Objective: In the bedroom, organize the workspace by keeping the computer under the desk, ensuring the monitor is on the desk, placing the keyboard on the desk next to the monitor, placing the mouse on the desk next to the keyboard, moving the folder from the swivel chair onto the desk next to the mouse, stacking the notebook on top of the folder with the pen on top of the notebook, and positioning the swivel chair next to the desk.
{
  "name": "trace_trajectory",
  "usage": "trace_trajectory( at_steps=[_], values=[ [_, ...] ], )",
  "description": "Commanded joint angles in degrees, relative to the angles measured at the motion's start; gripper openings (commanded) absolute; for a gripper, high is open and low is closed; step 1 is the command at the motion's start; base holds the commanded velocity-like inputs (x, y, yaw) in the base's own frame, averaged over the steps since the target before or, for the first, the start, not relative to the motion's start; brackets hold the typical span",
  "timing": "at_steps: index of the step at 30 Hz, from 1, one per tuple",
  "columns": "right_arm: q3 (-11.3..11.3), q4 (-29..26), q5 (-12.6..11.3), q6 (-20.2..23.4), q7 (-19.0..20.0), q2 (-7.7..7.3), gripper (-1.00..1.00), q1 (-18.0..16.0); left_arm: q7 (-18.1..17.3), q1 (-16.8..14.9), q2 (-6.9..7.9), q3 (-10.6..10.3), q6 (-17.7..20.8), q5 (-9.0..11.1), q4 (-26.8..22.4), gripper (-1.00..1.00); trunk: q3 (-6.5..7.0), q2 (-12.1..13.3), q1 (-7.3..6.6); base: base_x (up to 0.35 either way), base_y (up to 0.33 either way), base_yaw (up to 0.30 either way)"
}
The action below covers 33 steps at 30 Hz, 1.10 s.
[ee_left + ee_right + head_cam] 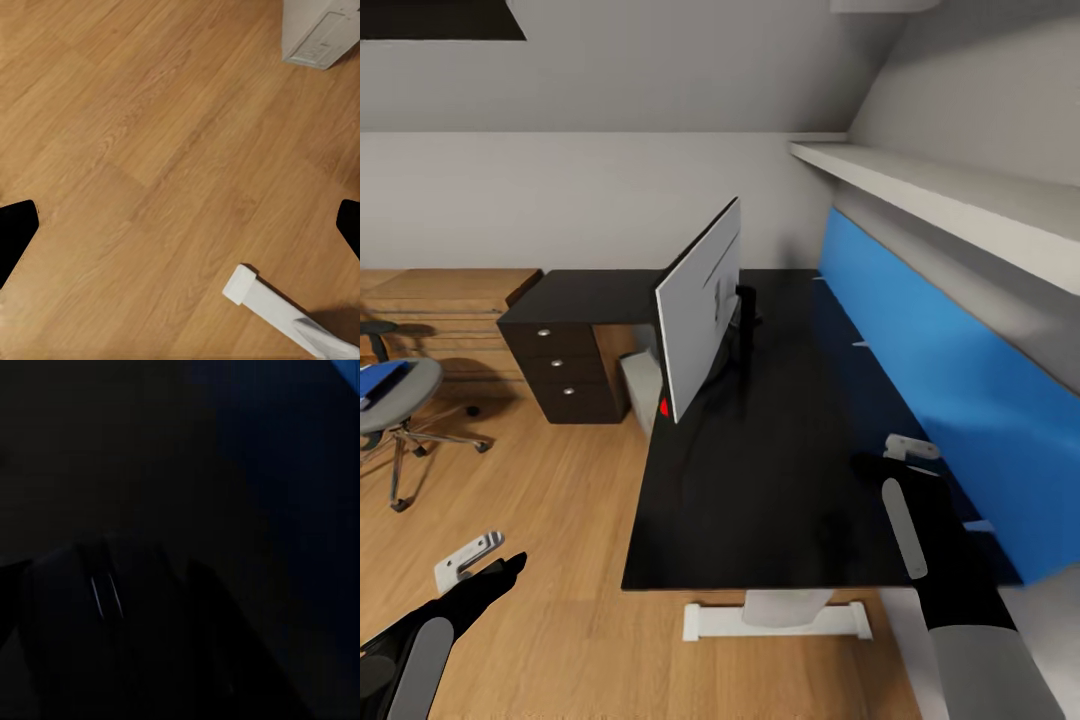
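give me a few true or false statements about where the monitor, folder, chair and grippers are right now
1. The monitor stands on the black desk. True.
2. The blue folder lies on the desk beside the monitor. False: it lies on the seat of the swivel chair, away from the desk.
3. The left gripper hangs over the wooden floor with nothing between its fingers. True.
4. The right gripper is down over the floor. False: it is above the desk top, near the blue panel along the desk's right edge.
5. The desk's drawers have long bar handles. False: they have round silver knobs.
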Motion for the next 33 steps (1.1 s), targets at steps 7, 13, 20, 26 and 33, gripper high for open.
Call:
trace_trajectory(
  at_steps=[7, 13, 20, 26, 33],
  values=[
    [0.0, -0.1, -0.6, 0.1, -0.6, -0.01, -1.0, 0.0, 0.5, 0.0, 0.02, 0.0, 0.2, 0.6, -0.1, 1.0, 0.57, 0.0, -0.03, -0.318, 0.096, -0.058],
    [0.0, -0.1, -0.6, 0.1, -0.6, -0.01, -1.0, 0.1, 0.5, 0.0, 0.02, 0.0, 0.2, 0.6, 0.2, 1.0, 1.11, 0.0, -0.03, -0.326, 0.078, -0.065],
    [0.0, -0.2, -0.6, 0.1, -0.6, -0.01, -1.0, 0.1, 0.5, 0.0, 0.02, 0.0, 0.2, 0.6, 0.2, 1.0, 1.74, 0.0, -0.03, -0.327, 0.043, -0.061],
    [0.0, -0.2, -0.6, 0.0, -0.6, 0.04, -1.0, 0.4, 0.5, 0.0, 0.02, 0.0, 0.2, 0.6, 0.2, 1.0, 2.28, 0.0, -0.03, -0.328, 0.013, -0.016],
    [0.1, -0.1, -0.6, -0.1, -0.6, 0.07, -1.0, 0.7, 0.5, 0.0, 0.02, 0.0, 0.2, 0.6, 0.3, 1.0, 2.9, 0.0, -0.03, -0.307, 0.147, -0.002]
  ],
)
